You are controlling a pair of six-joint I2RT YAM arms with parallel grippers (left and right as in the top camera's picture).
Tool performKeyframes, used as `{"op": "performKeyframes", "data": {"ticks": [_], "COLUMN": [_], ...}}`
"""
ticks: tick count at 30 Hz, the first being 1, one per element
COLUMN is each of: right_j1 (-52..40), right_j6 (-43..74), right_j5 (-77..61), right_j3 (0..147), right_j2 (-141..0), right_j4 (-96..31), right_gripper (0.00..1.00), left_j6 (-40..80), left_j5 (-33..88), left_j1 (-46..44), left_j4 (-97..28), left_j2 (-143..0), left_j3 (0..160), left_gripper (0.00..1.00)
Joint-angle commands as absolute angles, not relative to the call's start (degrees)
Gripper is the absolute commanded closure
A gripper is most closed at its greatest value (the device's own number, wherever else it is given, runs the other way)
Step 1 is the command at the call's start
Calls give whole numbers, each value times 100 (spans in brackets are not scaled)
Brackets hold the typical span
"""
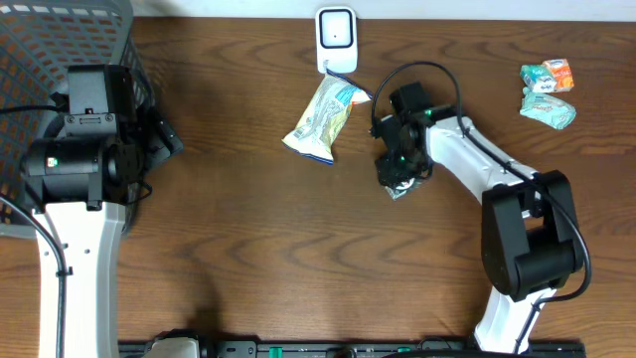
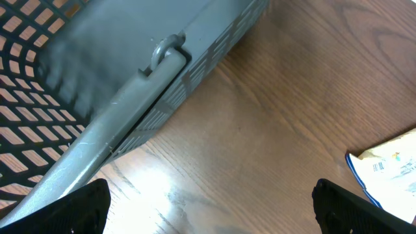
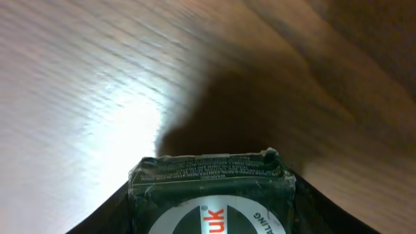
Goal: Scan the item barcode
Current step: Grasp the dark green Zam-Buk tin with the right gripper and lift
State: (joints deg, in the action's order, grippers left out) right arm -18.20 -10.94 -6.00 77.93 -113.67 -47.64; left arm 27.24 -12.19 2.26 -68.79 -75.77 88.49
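Observation:
A dark green packet (image 3: 209, 185) with small white print and a white round label sits between the fingers of my right gripper (image 3: 211, 214), which press against both of its sides. From overhead, that gripper (image 1: 399, 171) points down at the table's middle right, and only a sliver of the packet (image 1: 397, 191) shows beneath it. The white barcode scanner (image 1: 336, 40) stands at the table's back edge, up and to the left of the right gripper. My left gripper (image 2: 211, 218) hangs open over bare wood beside the basket.
A grey mesh basket (image 1: 60, 60) fills the back left corner, its rim (image 2: 130, 104) close to the left gripper. A yellow and blue snack bag (image 1: 321, 119) lies just below the scanner. Two teal packets (image 1: 549, 91) lie at the far right.

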Motion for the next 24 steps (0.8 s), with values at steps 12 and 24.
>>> {"op": "performKeyframes", "data": {"ticks": [12, 24], "right_j1": [-1297, -768], "right_j6": [-991, -989], "right_j5": [-4418, -6235], "right_j3": [8619, 8617], "right_j2": [-11391, -11391], "right_j4": [-5529, -5398], "right_gripper": [59, 61], "left_j6": [2816, 2816], "left_j5": [-1291, -1291], "left_j1": [272, 272], "left_j4": [-6897, -6897], "left_j2": [-7599, -7599], "left_j3": [8831, 8831], "left_gripper": [2, 2]}}
